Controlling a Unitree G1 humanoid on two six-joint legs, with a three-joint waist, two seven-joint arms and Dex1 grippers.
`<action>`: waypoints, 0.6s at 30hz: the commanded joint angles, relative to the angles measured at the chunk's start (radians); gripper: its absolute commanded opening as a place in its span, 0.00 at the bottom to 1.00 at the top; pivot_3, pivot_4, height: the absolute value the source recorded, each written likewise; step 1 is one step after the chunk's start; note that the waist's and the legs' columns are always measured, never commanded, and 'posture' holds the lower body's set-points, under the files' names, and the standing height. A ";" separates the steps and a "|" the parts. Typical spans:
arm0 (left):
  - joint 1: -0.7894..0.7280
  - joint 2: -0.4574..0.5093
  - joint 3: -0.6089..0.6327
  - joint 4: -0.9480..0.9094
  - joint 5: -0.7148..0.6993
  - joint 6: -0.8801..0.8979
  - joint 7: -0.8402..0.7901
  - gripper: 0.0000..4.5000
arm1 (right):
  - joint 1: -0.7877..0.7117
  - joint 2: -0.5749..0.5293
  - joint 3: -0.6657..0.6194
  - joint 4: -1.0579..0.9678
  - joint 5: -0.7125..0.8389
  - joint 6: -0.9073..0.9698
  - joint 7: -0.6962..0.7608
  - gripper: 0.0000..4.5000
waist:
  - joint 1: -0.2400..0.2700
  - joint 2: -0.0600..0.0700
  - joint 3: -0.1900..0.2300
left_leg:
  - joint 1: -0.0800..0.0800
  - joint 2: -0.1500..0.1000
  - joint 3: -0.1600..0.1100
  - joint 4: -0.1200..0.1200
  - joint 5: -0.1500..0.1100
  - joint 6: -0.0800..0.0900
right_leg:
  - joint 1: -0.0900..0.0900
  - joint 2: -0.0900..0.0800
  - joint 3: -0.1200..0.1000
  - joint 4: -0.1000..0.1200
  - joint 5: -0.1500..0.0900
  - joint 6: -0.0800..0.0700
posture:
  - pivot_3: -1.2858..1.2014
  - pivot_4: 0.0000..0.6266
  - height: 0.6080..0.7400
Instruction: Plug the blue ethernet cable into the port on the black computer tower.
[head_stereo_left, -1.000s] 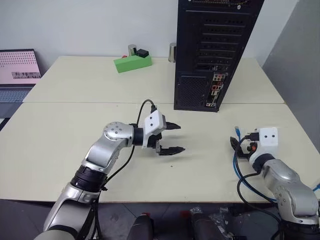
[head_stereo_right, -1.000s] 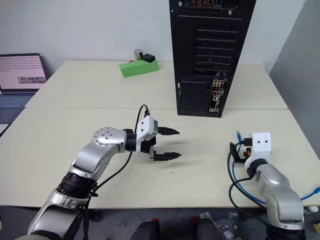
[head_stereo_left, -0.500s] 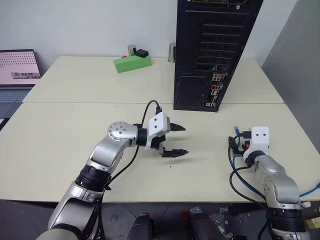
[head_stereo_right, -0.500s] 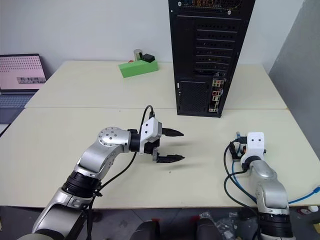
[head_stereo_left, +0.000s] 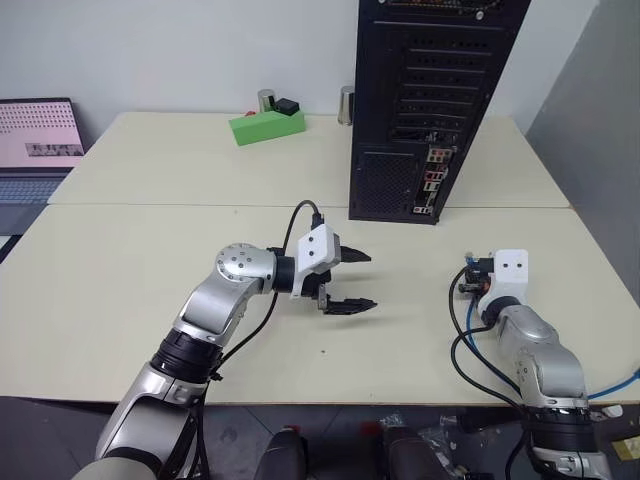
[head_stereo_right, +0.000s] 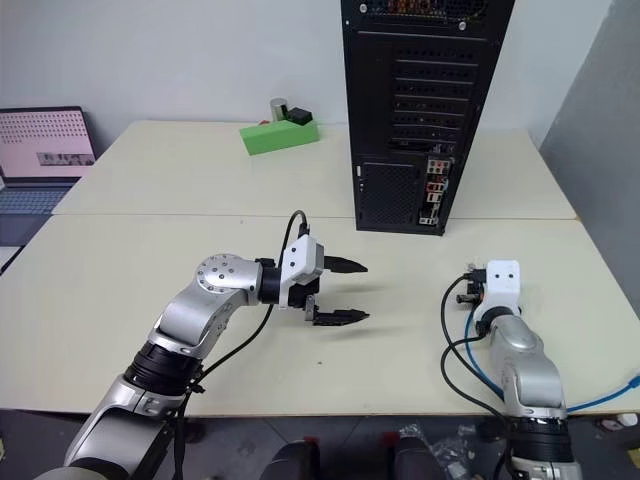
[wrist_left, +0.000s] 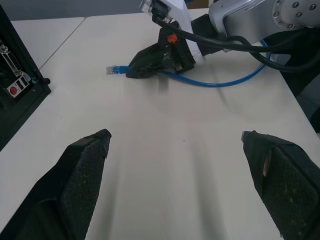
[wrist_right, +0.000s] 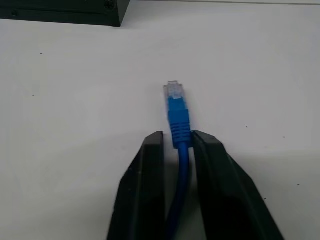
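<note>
**Q:** What are your right fingers (wrist_right: 177, 142) doing?

**A:** They are closing on the blue ethernet cable (wrist_right: 178, 116), just behind its plug. The cord is thin and bright blue; a ribbed blue boot leads to a small clear plastic plug that sticks out past my fingertips, pointing toward the far side of the bench (head_stereo_left: 150, 260). Behind my fingers the cord runs back in a loose curve across the bench and off its near right edge.

**Q:** And where does that put the cable?

**A:** On the right side of the bench, near the front, lying low against the pale surface. The black computer tower (head_stereo_left: 430, 100) stands farther back and a little to the left, well apart from the plug.

**Q:** How does the tower look?

**A:** Tall, black, its rear facing me: slotted covers higher up, a mesh grille lower down, and beside it a narrow strip of coloured sockets.

**Q:** Your left fingers (head_stereo_left: 350, 281)?

**A:** Released, spread wide and holding nothing, hanging over the middle of the bench and pointing right, toward my other hand.

**Q:** Anything else out there?

**A:** A green block (head_stereo_left: 265, 125) at the far edge.
</note>
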 joint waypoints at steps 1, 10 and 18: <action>-0.018 -0.001 0.024 -0.011 -0.020 0.005 -0.010 1.00 | 0.011 -0.034 0.011 -0.036 -0.002 0.005 0.052 0.02 | 0.000 0.000 0.000 | 0.000 0.000 0.000 0.000 0.000 0.000 | 0.000 0.000 0.000 0.000 0.000 0.000 | 0.52 0.24 1.00; -0.048 0.044 0.013 0.081 0.014 -0.061 -0.086 1.00 | -0.040 -0.267 0.220 -0.342 0.123 0.108 0.471 0.01 | -0.011 0.001 0.000 | 0.000 0.000 -0.001 0.000 0.000 0.000 | -0.001 0.001 0.000 0.000 -0.001 0.001 | 0.52 0.24 1.00; -0.085 0.049 -0.009 0.140 0.046 -0.121 -0.159 1.00 | -0.160 -0.365 0.337 -0.435 0.211 0.210 0.657 0.01 | -0.007 0.000 0.001 | -0.001 0.000 -0.001 0.000 0.000 0.000 | -0.001 0.001 -0.001 0.000 -0.001 0.001 | 0.52 0.24 1.00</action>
